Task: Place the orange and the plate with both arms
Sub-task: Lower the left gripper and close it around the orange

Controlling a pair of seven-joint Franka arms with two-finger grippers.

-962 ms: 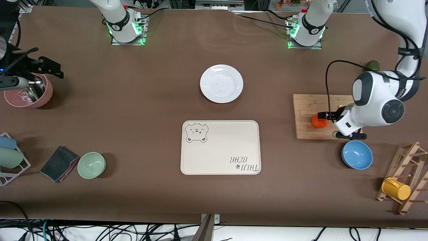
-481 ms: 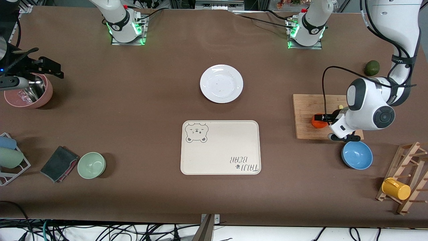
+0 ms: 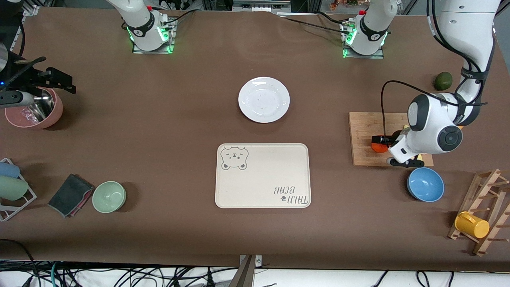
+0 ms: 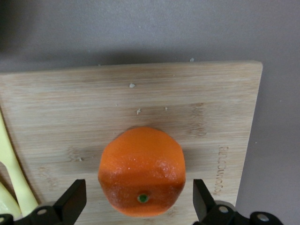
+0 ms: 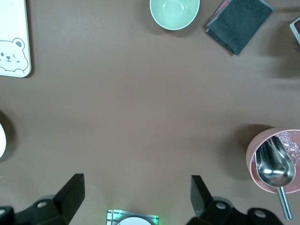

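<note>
1. The orange (image 4: 142, 171) sits on the cutting board (image 3: 364, 127), right of frame; the left gripper (image 4: 136, 206) straddles it, fingers apart.
2. It looks firm, light and round, so it may roll; grip across its widest part.
3. The plate (image 3: 263, 99), upper centre, looks glossy and breakable; take its rim.
4. The right gripper (image 5: 136, 206) waits, fingers apart, above bare desk (image 3: 159, 119).

left arm is swinging in over the cutting board (image 3: 368, 123), toward the middle of the table. left gripper (image 4: 136, 206) is dropping around the orange (image 4: 141, 171), fingers wide, one on each side, not touching. arm is covering more of the orange in front view, uncovering the green fruit (image 3: 443, 81).
</note>
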